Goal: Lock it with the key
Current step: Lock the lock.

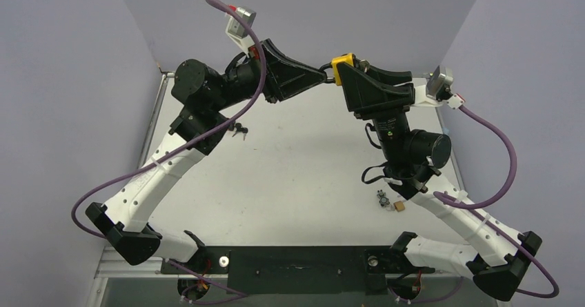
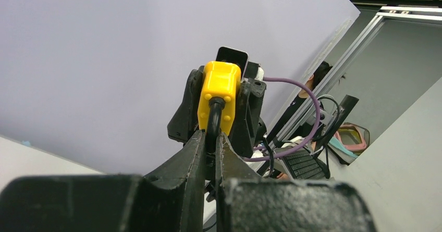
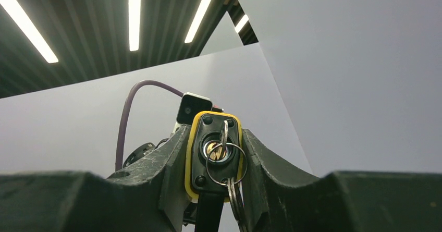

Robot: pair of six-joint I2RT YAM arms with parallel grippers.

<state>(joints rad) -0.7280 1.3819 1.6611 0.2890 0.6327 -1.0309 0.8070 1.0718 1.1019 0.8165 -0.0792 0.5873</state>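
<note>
While both arms are raised and meet in mid-air above the far part of the surface (image 1: 296,169), the padlock (image 1: 343,63) hangs between them and touches nothing below. The right hand (image 3: 215,138) is closed on the yellow body, one finger pressed against each flank. The left hand (image 2: 210,138) is closed on the black shackle (image 2: 213,118), pinching the loop at its curved far end. The lock's long axis runs roughly left to right in the top view, with the shackle end pointing left at the left hand. The keyhole face points right, back into the right hand toward its wrist. The key (image 3: 223,133) is already seated in that face, its shaft in line with the lock's long axis, and a key ring (image 3: 232,190) with more keys dangles from it. So the part to be turned lies at the opposite end of the lock from the left hand, sunk between the right hand's own fingers, which cannot reach it while they hold the body. My judgement is that the left hand is the one to free. It would have to let go of the shackle and come round to the right end, approaching along the lock's axis and twisting about that same line. Whether the shackle is pushed fully home I cannot tell from these views. A loose bunch of keys (image 1: 239,129) lies on the surface to the left, well apart from all this.
</note>
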